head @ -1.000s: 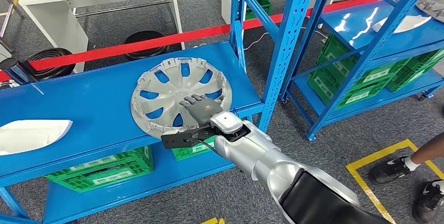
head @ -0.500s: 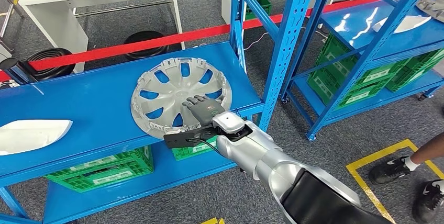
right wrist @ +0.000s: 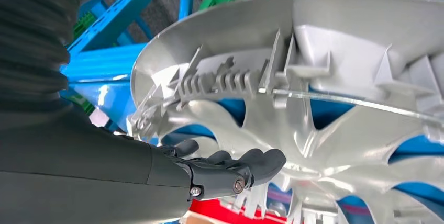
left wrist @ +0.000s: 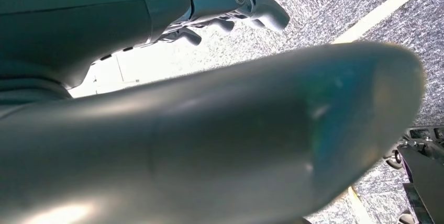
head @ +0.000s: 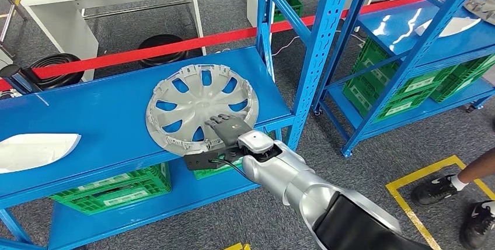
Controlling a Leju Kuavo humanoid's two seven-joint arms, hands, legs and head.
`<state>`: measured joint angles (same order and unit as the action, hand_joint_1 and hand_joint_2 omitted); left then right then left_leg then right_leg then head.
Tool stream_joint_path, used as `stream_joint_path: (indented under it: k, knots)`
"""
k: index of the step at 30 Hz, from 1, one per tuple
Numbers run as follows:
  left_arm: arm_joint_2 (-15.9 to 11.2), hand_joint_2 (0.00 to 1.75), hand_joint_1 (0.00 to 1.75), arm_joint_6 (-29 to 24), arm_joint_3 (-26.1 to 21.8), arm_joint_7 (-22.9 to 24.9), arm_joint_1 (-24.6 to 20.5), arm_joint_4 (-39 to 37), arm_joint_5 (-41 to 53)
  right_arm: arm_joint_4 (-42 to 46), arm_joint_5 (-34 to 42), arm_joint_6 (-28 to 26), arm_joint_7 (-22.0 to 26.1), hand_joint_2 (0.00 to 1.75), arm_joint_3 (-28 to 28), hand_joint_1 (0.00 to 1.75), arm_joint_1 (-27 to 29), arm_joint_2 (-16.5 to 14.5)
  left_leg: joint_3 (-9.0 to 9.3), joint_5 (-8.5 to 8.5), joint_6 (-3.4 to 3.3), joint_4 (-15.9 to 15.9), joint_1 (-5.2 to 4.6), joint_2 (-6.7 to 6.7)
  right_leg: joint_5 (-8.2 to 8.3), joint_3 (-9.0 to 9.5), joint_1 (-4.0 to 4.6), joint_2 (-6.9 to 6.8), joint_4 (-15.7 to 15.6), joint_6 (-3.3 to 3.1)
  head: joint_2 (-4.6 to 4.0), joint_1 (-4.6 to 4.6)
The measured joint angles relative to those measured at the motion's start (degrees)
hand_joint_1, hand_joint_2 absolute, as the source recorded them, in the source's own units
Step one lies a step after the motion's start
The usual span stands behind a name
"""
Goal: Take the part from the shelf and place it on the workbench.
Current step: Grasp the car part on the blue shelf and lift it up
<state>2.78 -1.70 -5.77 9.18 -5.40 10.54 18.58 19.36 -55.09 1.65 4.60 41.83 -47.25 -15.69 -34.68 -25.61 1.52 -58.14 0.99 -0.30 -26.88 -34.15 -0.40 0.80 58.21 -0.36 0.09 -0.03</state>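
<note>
We see the big grey wheel cover (head: 201, 108) lying flat on the blue shelf (head: 105, 115). Our right hand (head: 226, 128) hovers over its near edge. Beside the wheel cover, toward the white panel (head: 35, 149), the shelf is bare and open. On its other side a blue post (head: 315, 51) blocks the way.
</note>
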Motion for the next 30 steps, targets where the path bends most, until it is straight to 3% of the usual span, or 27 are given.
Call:
stream_joint_path:
  k: [4, 8, 30]
  knots:
    - [0.00, 0.00, 0.00, 0.00, 0.00, 0.00, 0.00, 0.00, 0.04, -0.10, 0.24, 0.08, -0.01, 1.75, 0.00, 0.03, 0.28, 0.00, 0.00, 0.00, 0.00, 0.00, 0.00, 0.00, 0.00, 0.00, 0.00, 0.00, 0.00, 0.00, 0.00, -0.01]
    - [0.00, 0.00, 0.00, 0.00, 0.00, -0.01, 0.00, 0.01, 0.05, -0.23, 0.63, 0.15, -0.05, 1.75, 0.00, 1.74, 0.35, 0.00, 0.00, 0.00, 0.00, 0.00, 0.00, 0.00, 0.00, 0.00, 0.00, 0.00, 0.00, 0.00, 0.00, -0.01]
    - [-0.28, 0.00, 0.00, -0.90, -0.18, 0.00, -0.18, 0.09, -0.19, -0.28, 2.93, -0.74, -0.20, 1.75, -0.02, 1.75, 1.35, 1.02, 0.05, 0.00, 0.00, 0.00, 0.00, 0.00, -0.04, 0.06, -0.01, -0.02, 0.00, 0.07, 0.00, -0.01]
